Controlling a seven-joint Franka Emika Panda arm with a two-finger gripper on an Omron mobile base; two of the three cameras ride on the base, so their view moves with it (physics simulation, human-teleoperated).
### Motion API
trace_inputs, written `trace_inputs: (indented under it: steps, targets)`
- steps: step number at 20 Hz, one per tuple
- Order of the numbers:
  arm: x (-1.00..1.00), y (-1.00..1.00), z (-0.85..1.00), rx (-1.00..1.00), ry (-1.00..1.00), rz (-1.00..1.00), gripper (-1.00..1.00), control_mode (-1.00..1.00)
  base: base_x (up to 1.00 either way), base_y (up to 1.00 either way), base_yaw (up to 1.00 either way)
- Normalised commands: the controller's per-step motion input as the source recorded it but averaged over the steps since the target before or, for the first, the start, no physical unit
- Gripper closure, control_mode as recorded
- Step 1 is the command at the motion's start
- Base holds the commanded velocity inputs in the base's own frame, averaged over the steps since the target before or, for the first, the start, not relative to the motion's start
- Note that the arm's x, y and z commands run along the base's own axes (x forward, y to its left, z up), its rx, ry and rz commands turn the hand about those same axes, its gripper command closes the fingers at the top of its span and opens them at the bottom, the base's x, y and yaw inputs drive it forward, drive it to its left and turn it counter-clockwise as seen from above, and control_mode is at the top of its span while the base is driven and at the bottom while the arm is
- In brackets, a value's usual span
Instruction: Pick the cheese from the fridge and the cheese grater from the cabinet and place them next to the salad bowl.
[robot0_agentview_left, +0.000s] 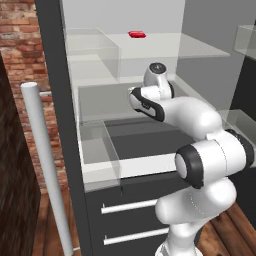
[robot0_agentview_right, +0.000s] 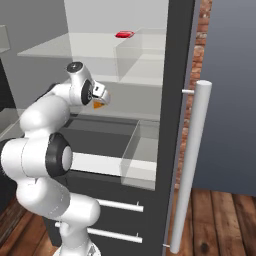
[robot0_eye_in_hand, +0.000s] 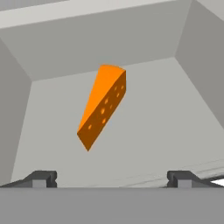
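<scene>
Gripper (robot0_eye_in_hand: 112, 178) wide open, holding nothing, reaching into the fridge (robot0_agentview_left: 55, 100). Cheese (robot0_eye_in_hand: 103, 105) lies on the pale shelf floor just ahead of the fingertips (robot0_eye_in_hand: 43, 178), centred between them, apart from both. In the right base view its orange tip (robot0_agentview_right: 99, 104) peeks beside the hand. Judgement: advance straight, straddle the wedge across its narrow faces, then close; an off-centre approach risks nudging it away. Red item (robot0_agentview_left: 136, 34) on the upper shelf is irrelevant.
</scene>
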Motion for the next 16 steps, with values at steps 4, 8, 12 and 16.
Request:
trace_inputs:
  steps: [4,8,12,16]
  targets:
    - [0.19,0.0,0.0,0.0,0.0,0.0,-1.0,-1.0,0.0,0.0,0.0]
    - [0.18,0.0,0.0,0.0,0.0,0.0,-1.0,-1.0,0.0,0.0,0.0]
    - [0.18,0.0,-0.03,0.0,0.0,0.0,-1.0,-1.0,0.0,0.0,0.0]
    - [0.15,0.0,-0.13,0.01,0.0,0.01,-1.0,-1.0,0.0,0.0,0.0]
